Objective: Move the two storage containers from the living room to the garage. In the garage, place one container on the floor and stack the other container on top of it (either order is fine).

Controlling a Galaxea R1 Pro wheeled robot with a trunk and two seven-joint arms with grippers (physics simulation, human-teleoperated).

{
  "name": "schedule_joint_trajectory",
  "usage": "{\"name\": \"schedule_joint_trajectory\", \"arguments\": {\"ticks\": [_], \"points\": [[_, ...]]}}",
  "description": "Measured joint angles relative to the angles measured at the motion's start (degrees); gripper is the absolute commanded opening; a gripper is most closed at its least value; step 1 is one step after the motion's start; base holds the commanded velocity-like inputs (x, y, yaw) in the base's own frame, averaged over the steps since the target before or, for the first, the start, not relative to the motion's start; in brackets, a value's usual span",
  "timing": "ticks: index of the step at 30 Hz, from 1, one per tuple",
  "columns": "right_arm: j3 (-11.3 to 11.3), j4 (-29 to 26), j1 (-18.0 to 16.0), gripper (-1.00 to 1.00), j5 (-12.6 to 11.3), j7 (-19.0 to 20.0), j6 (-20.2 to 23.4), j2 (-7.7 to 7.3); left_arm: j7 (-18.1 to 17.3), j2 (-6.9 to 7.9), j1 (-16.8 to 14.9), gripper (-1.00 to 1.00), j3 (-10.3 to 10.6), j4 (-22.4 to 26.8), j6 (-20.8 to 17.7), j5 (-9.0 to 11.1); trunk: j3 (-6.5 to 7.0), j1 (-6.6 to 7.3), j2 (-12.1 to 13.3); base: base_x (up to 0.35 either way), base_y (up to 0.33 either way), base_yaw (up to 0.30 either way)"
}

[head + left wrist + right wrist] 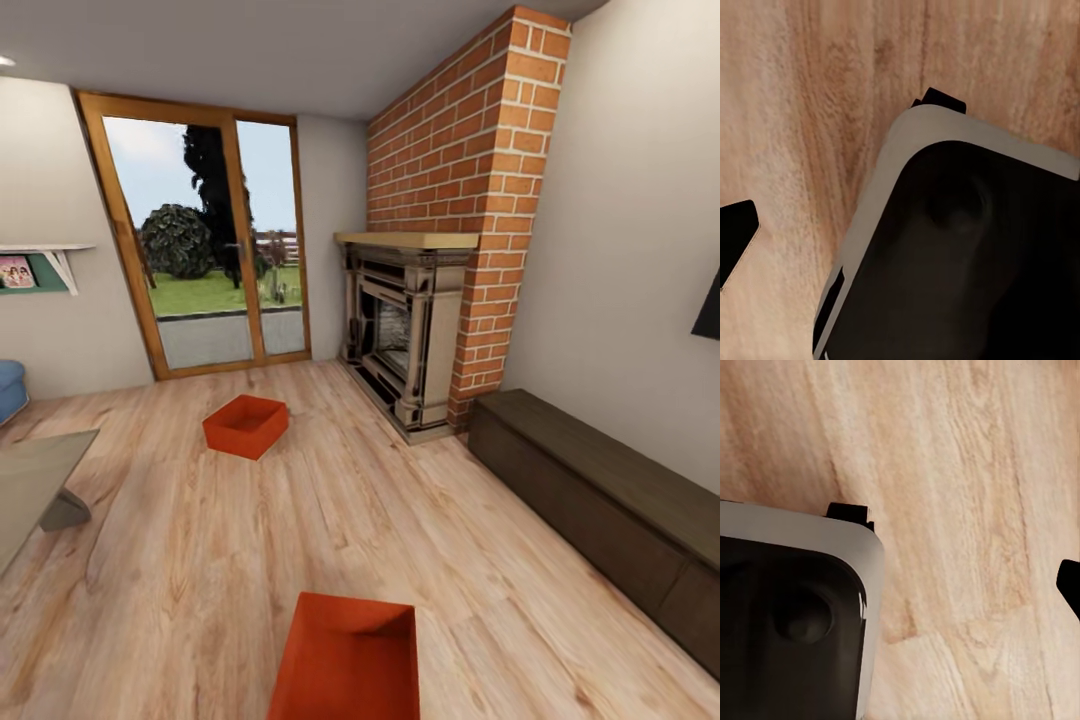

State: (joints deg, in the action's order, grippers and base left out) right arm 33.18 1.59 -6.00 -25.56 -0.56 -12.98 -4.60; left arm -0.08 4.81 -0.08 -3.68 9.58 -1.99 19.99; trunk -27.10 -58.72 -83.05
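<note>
We're in the living room, and both storage containers sit empty on the wood plank floor (420,540): the near container (350,655) right at the robot's feet, the far container (245,425) well off toward the glass doors (205,250). Both wrist cameras look straight down past the robot's base (967,247) at bare planks, and I cannot tell how either set of jaws stands. The danger, I'd say, is rolling forward and shoving that near bin, whose thin walls could tip under a one-sided grab.
</note>
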Motion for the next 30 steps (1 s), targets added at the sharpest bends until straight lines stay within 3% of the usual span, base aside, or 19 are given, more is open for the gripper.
{"name": "schedule_joint_trajectory", "arguments": {"ticks": [9, 30], "points": [[-0.07, 0.0, 0.0, 1.0, -0.09, 0.0, 0.0, -0.06, 0.0, -0.04, 0.0, 1.0, 0.0, 0.07, 0.0, -0.09, 0.0, -0.01, 0.0, 0.134, 0.242, 0.0], [-0.17, 0.0, 0.0, 1.0, -0.25, -0.01, 0.06, 0.13, 0.14, -0.04, 0.0, 1.0, -0.01, 0.08, 0.0, 0.06, 0.0, -0.02, 0.0, 0.003, 0.008, -0.194]]}}
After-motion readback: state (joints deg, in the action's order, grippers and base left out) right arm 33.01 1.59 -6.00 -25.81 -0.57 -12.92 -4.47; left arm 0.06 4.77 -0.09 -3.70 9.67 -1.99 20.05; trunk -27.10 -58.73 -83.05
